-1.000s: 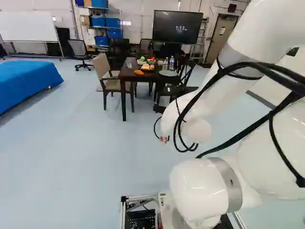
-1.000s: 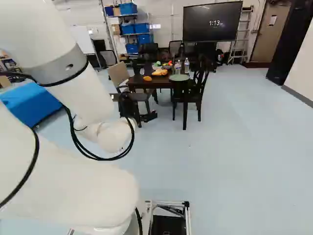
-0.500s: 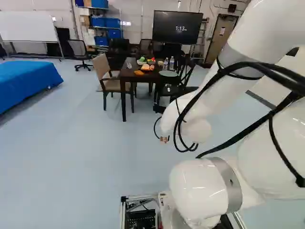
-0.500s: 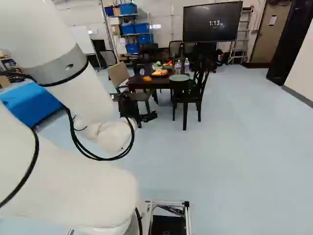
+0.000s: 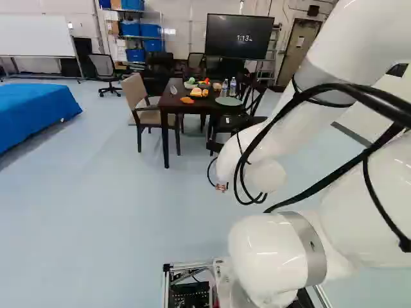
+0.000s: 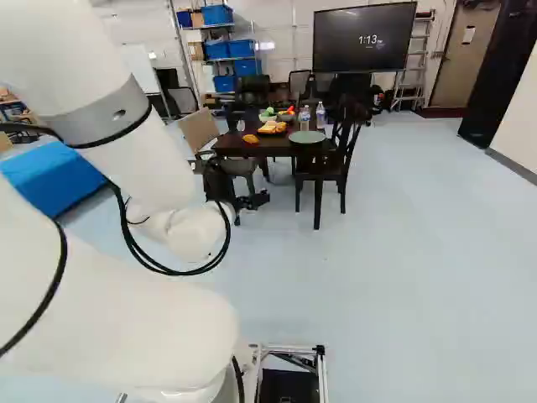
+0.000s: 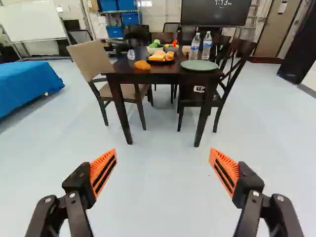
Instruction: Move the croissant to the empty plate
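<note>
My gripper point(image 6: 252, 201) shows as a dark part beside the arm's white wrist in the right base view, its fingertips not discernible there. In the wrist view the gripper point(image 7: 163, 155) is wide open, with only floor between its orange pads. Ahead of it, an orange-brown, croissant-like piece point(image 7: 142, 64) lies on the dark table point(image 7: 168, 78) near its front edge; it is too small to identify surely. Beyond it stands a dark plate with bread-like pieces point(image 7: 161, 56). The empty green plate point(image 7: 199, 65) is at the table's front, across from the croissant-like piece.
Two bottles point(image 7: 201, 45) stand behind the green plate, and a bowl of vegetables point(image 7: 155, 48) behind the dark plate. A beige chair point(image 7: 92, 58) flanks the table on one side, a dark chair point(image 7: 232, 74) on the other. A blue-covered surface point(image 5: 38, 109) is further off.
The base has moved a little toward the table, which looks slightly nearer in both base views. The arm holds its pose against its lowest joint. Nothing on the table has visibly moved.
</note>
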{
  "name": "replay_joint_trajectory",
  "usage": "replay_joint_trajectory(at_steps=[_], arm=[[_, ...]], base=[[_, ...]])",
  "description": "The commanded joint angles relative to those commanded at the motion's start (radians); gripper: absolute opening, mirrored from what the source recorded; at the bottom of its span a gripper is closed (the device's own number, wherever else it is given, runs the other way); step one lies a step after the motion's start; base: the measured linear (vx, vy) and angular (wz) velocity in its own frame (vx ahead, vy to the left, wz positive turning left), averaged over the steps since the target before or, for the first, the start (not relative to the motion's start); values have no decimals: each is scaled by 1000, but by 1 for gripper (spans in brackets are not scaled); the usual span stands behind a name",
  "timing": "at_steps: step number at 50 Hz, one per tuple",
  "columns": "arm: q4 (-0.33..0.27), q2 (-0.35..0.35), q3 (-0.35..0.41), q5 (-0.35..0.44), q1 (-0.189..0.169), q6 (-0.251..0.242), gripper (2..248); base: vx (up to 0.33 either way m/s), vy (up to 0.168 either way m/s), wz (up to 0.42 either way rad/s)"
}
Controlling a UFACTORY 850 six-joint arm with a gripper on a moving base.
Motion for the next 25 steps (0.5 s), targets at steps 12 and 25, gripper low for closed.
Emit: replay_joint_trajectory(at_steps=[12, 25], arm=[[0, 0, 0, 0, 0, 0, 247], [0, 0, 0, 0, 0, 0, 247]], base=[[156, 2, -9], [155, 1, -11]])
